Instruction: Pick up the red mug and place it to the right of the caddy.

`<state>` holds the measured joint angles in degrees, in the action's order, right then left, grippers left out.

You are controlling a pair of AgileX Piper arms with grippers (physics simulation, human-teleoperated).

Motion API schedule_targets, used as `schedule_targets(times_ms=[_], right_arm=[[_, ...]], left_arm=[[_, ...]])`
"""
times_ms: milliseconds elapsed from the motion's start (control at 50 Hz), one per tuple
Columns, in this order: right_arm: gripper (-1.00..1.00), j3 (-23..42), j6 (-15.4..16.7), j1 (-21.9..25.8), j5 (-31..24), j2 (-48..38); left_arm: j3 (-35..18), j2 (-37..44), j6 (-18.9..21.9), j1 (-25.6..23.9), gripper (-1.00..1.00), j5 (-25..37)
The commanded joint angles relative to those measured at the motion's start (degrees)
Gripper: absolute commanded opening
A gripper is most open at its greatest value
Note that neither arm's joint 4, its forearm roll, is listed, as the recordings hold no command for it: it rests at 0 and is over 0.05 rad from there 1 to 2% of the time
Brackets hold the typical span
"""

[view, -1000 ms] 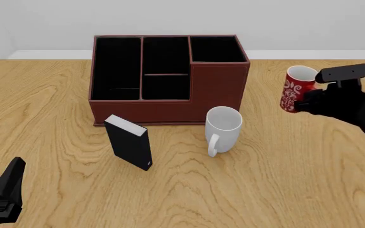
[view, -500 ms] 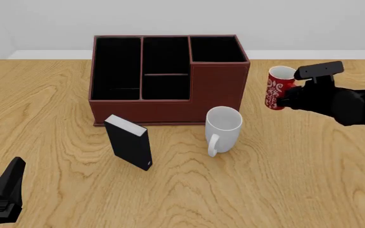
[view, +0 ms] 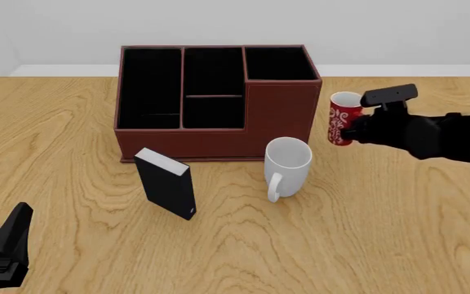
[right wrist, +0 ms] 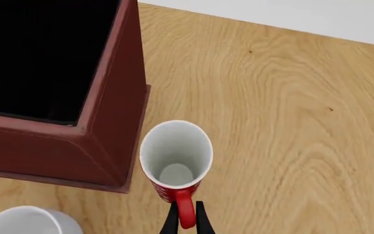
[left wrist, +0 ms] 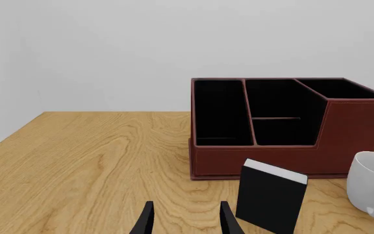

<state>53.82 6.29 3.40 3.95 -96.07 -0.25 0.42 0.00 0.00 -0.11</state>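
The red mug (view: 342, 119), patterned in white swirls, stands upright just right of the caddy (view: 280, 116), a narrow gap from its right wall. My right gripper (view: 352, 130) is shut on the mug's handle. In the right wrist view the red mug (right wrist: 176, 158) shows its white inside beside the caddy (right wrist: 112, 122), and the right gripper (right wrist: 186, 222) pinches the red handle (right wrist: 185, 210). Whether the mug's base touches the table is unclear. My left gripper (view: 10, 236) rests low at the near left, and in its wrist view the left gripper (left wrist: 187, 223) is open with nothing in it.
A plain white mug (view: 288, 162) stands in front of the caddy's right corner, close to the red mug. A black slab-shaped box (view: 167, 182) stands upright in front of the caddy. The wooden table (view: 398, 233) reaches to a white back wall.
My right gripper has carried the red mug leftward and slightly lower, from well right of the caddy to close beside its right wall. The left arm has stayed still.
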Motion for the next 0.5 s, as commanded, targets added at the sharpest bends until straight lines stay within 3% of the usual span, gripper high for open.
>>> schedule_targets(times_ms=[20,500], right_arm=[[-1.0,1.4,-0.9,1.2,0.9,-2.1],[-1.0,0.9,-1.1,2.3,2.3,-4.9]], left_arm=[[0.0,0.0,0.0,0.0,1.0,0.0],[0.0,0.0,0.0,0.0,1.0,0.0]])
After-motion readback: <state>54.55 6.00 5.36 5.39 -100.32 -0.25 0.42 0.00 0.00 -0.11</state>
